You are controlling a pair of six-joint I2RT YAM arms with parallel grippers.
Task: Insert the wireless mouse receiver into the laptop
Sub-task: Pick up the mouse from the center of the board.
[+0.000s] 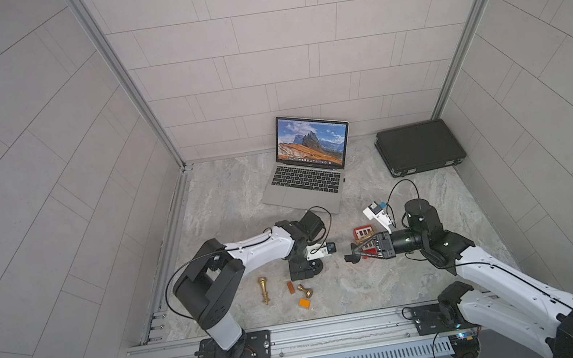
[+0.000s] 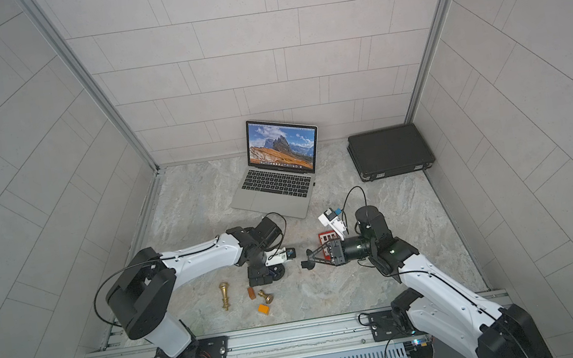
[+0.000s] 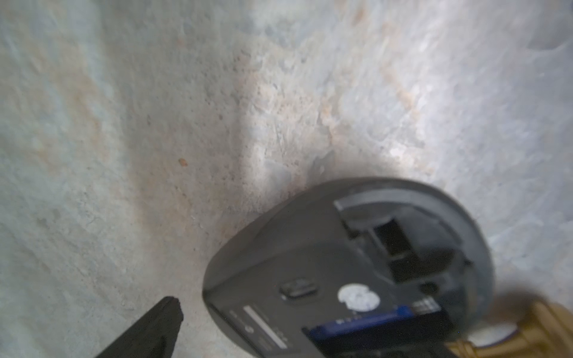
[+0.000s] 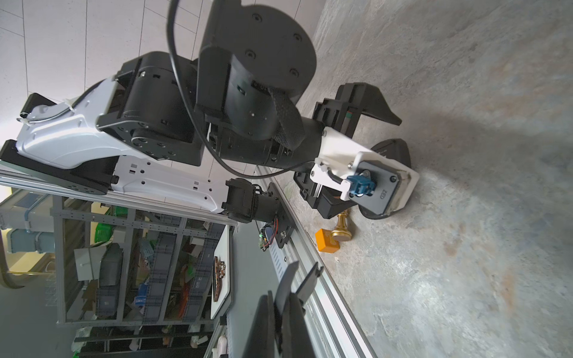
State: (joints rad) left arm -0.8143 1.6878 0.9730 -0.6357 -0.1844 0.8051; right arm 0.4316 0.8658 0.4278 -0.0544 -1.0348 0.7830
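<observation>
The mouse (image 3: 341,263) is laid belly-up on the tabletop (image 1: 242,201), near front centre and well apart from the laptop (image 1: 301,189), so that its bay is exposed. A blue battery (image 3: 366,320) and a dark slot (image 3: 392,240) are seen there in the left wrist view. The cover (image 1: 349,258) is pinched betw. the pressed-together fingers of the right gripper (image 1: 355,251) and, by the look of it, is kept off the surface so the bay is left free for the other arm. The left gripper (image 4: 376,167) is spread wide w/ a finger either side of the mouse, nothing being clamped — one fingertip (image 3: 169,310) is seen just beside the shell, not touching. The wireless mouse receiver cannot be placed for certain: the slot is too blurred for it to be told whether it is filled, and a tiny dark stub (image 1: 344,180) is seen at the laptop's right edge, too small to be identified. Re pose: the left arm is folded high at the elbow, the forearm is run out toward centre, and the wrist is bent down so the fingers are aimed at the tabletop. The right arm is stretched from its base toward centre, wrist approx. level, gripper pointed sideways at the left one.
</observation>
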